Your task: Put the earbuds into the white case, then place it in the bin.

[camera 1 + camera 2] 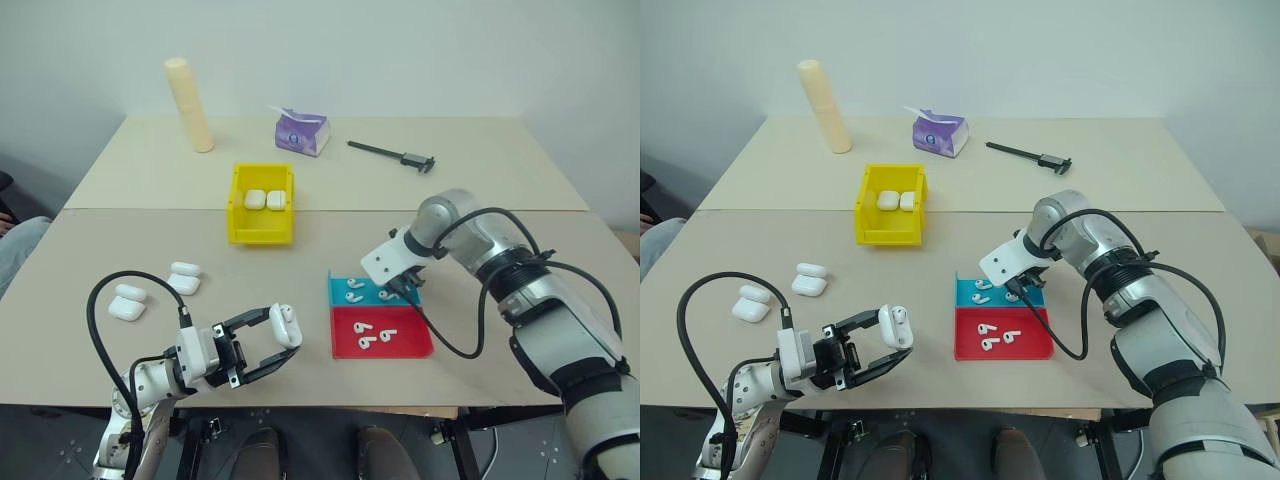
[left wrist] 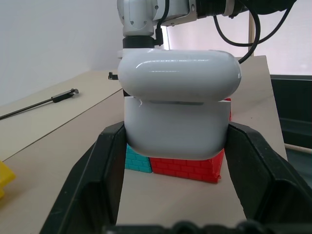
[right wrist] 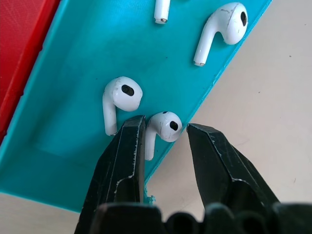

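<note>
While a small glossy white earbud case (image 2: 178,105) is pinched, lid raised, in the left gripper (image 1: 262,343), a tiny white earbud (image 3: 163,127) on the shallow teal tray (image 3: 73,117) is straddled, not yet clamped, by the right gripper (image 3: 165,134); the tall-walled yellow plastic bin (image 1: 261,232) is judged unreached.

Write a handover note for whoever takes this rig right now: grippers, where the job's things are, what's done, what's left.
Left gripper: shut on a white case, lid up, held near the table's front edge.
Right gripper: over the teal tray, fingers straddling one earbud at the tray's edge, not yet pinched.
More earbuds lie in the teal tray and the red tray.
Yellow bin: two cases already inside. Two spare cases lie on the table's left.
Left: pick the earbud, load the held case, close it, put it in the bin.
</note>
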Robot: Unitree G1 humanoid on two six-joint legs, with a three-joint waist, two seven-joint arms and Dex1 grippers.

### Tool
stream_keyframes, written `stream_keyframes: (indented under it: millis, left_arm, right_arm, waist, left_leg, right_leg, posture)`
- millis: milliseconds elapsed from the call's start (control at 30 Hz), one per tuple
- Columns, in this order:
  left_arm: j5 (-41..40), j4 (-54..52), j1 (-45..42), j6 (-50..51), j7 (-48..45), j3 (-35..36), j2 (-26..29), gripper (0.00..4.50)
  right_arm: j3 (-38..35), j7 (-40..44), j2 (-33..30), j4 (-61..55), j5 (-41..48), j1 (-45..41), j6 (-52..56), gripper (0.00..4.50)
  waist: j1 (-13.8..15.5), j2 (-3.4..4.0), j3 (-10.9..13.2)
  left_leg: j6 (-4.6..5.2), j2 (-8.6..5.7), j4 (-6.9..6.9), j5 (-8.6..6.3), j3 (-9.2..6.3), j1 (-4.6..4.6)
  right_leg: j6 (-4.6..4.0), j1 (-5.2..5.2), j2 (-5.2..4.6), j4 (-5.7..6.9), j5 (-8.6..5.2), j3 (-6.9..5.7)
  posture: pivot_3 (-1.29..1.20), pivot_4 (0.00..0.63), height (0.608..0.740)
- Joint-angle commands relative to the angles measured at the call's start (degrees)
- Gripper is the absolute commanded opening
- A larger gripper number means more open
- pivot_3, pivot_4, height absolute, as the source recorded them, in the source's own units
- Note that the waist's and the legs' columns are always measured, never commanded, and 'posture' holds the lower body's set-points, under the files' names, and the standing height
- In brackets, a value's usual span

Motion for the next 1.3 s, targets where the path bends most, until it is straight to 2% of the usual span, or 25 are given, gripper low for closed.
stream_keyframes:
  millis: [33,167,267,667,800,1033,1167,1300]
  left_arm:
    - [-0.3,-0.7,0.0,-1.3,0.3,0.0,0.4,2.74]
    - [0.0,-0.4,0.1,-1.5,0.3,0.0,0.4,2.74]
    - [0.1,-0.8,0.3,-1.4,0.0,0.0,1.0,2.74]
    - [0.1,-0.4,0.1,-1.7,0.6,-0.3,0.9,2.74]
    - [-0.1,-0.1,-0.4,-1.8,0.3,-0.3,1.0,2.74]
    - [-1.7,0.0,-2.9,-0.5,0.0,-0.2,1.1,2.74]
    - [-3.7,0.0,-6.1,1.4,0.2,-0.3,0.7,2.74]
    - [-6.8,-0.7,-10.9,5.0,1.2,-0.8,-0.4,2.74]
  right_arm:
    - [-0.5,-0.6,-0.7,0.1,-1.0,0.7,-1.1,1.76]
    - [-0.8,0.9,-0.9,-0.6,-0.1,1.1,-1.3,1.76]
    - [-0.7,0.6,-1.0,-0.9,-0.6,1.3,-1.3,0.94]
    - [-1.4,0.0,-1.0,-1.8,-1.3,2.2,-0.5,0.94]
    - [-4.5,1.2,-1.6,-5.9,1.6,2.8,2.3,0.94]
    - [-13.9,6.0,-6.2,-23.0,12.3,6.3,15.4,0.94]
    - [-22.5,5.2,-8.2,-34.5,21.5,10.0,29.5,0.94]
    - [-35.1,0.9,-7.5,-44.5,36.0,11.4,48.4,0.94]
  waist:
    - [0.0,0.00,0.0]
    - [0.0,0.00,0.0]
    - [0.0,0.00,0.0]
    - [0.0,0.01,0.0]
    - [0.0,0.01,0.0]
    - [0.2,0.02,0.0]
    - [0.3,0.02,0.0]
    - [0.4,0.02,0.0]
  left_leg:
    - [0.00,0.00,0.00,0.00,0.00,0.01]
    - [0.00,0.00,0.00,0.00,0.00,0.03]
    - [0.00,0.00,0.00,0.00,0.00,0.03]
    - [0.00,0.00,0.00,0.00,0.00,0.08]
    - [0.00,0.00,0.00,0.00,0.00,0.06]
    - [0.00,0.00,0.00,0.00,-0.02,-0.06]
    - [0.00,0.00,0.01,0.00,-0.07,-0.05]
    - [0.00,-0.01,0.01,0.00,-0.24,-0.07]
  right_leg:
    - [0.00,0.01,0.00,0.00,0.00,0.00]
    - [0.00,0.03,0.00,0.00,0.00,0.00]
    - [0.00,0.04,0.00,0.00,0.00,0.00]
    - [0.00,0.07,0.00,0.00,0.00,0.00]
    - [0.00,0.06,0.00,0.00,0.00,0.00]
    - [0.00,-0.04,-0.01,0.00,0.00,0.00]
    - [0.00,-0.02,-0.01,0.00,0.01,-0.02]
    - [0.02,-0.01,-0.01,0.02,0.02,-0.01]
  posture:
    - [0.00,0.150,0.740]
    - [0.00,0.150,0.740]
    - [0.00,0.150,0.740]
    - [0.00,0.150,0.740]
    - [0.00,0.150,0.740]
    - [0.00,0.150,0.740]
    - [0.00,0.150,0.740]
    - [0.00,0.150,0.740]
